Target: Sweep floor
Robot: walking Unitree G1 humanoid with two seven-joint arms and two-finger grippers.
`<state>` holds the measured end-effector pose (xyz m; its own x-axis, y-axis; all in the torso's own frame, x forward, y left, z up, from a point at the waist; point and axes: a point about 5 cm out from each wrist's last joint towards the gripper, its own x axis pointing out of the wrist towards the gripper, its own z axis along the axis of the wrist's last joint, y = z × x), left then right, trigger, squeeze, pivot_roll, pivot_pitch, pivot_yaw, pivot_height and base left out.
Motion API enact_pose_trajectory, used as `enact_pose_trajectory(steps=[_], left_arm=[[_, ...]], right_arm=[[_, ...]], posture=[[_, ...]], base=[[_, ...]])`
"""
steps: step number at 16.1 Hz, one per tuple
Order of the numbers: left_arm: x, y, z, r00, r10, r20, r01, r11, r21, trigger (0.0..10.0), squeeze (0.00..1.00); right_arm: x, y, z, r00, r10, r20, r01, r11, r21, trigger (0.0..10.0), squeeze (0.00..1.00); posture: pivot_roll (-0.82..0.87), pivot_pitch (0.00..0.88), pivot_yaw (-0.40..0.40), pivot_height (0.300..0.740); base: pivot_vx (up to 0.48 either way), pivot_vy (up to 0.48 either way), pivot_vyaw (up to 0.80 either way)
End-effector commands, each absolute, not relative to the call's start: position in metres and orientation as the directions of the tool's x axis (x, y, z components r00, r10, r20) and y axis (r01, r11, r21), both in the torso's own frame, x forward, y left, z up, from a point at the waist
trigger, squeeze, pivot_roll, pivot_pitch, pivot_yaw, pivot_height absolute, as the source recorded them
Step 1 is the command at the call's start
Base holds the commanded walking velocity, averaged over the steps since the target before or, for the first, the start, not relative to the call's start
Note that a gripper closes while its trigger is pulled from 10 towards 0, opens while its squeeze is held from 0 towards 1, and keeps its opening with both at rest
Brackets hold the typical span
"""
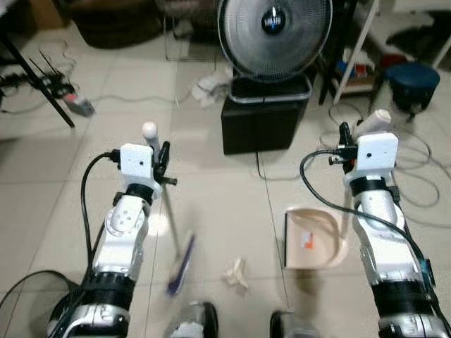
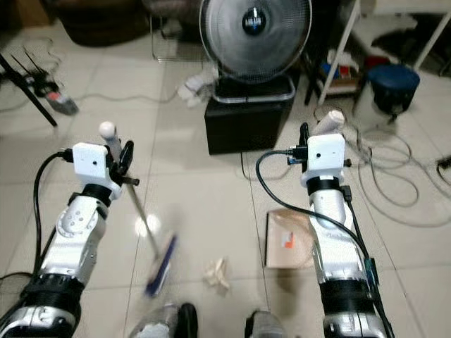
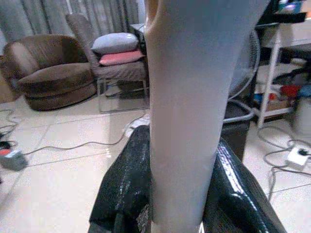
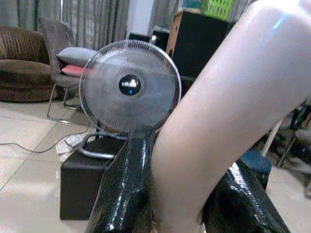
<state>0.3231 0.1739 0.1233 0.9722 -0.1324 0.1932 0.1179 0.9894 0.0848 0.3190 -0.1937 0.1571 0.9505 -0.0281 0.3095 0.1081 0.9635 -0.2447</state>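
Note:
My left gripper (image 1: 163, 159) is shut on the thin shaft of a broom (image 1: 172, 225), just below its white knob (image 1: 149, 129). The shaft slants down to a blurred blue brush head (image 1: 182, 265) on the tiles. The pale handle (image 3: 182, 97) runs between the black fingers (image 3: 124, 189). My right gripper (image 1: 344, 143) is shut on the cream handle (image 1: 374, 121) of a beige dustpan (image 1: 314, 239), whose pan rests on the floor to my right. A crumpled scrap of paper (image 1: 236, 273) lies on the tiles between brush and dustpan, touching neither.
A standing fan (image 1: 275, 34) sits on a black box (image 1: 263, 118) straight ahead. Cables (image 1: 416, 184) loop over the floor at right near a blue stool (image 1: 412, 83). A tripod leg (image 1: 36, 76), a power brick (image 1: 79, 105) and white rags (image 1: 211, 87) lie farther back.

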Motion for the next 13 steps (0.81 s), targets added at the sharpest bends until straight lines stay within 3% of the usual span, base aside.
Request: enact_pose_trajectory(steps=[1,2,7,11,13], left_arm=[[0.325,0.173,0.134,0.958,-0.143,0.249,0.123,0.988,0.097,10.0,0.00],[0.328,0.171,0.137,0.949,-0.140,0.284,0.122,0.989,0.081,10.0,0.00],[0.324,0.168,0.130,0.949,-0.149,0.278,0.123,0.986,0.110,10.0,0.00],[0.317,0.146,0.110,0.947,-0.214,0.241,0.195,0.976,0.097,10.0,0.00],[0.318,0.139,0.106,0.949,-0.221,0.224,0.209,0.975,0.079,10.0,0.00]], right_arm=[[0.320,-0.192,0.163,0.938,-0.010,0.347,0.100,0.965,-0.243,10.0,0.00],[0.329,-0.187,0.162,0.933,0.015,0.360,0.079,0.967,-0.244,10.0,0.00],[0.335,-0.161,0.149,0.933,0.060,0.356,0.020,0.976,-0.217,10.0,0.00],[0.327,-0.102,0.132,0.922,0.178,0.344,-0.126,0.977,-0.170,10.0,0.00],[0.323,-0.091,0.127,0.921,0.204,0.333,-0.152,0.973,-0.177,10.0,0.00]], posture=[[0.03,0.315,0.105,0.740],[0.03,0.357,0.116,0.740],[0.07,0.393,0.128,0.740],[0.06,0.399,0.141,0.740],[0.06,0.398,0.144,0.740]], base=[[0.000,0.000,0.00],[0.000,0.000,0.00],[0.000,0.000,0.00],[0.000,0.000,0.00],[0.000,0.000,0.00]])
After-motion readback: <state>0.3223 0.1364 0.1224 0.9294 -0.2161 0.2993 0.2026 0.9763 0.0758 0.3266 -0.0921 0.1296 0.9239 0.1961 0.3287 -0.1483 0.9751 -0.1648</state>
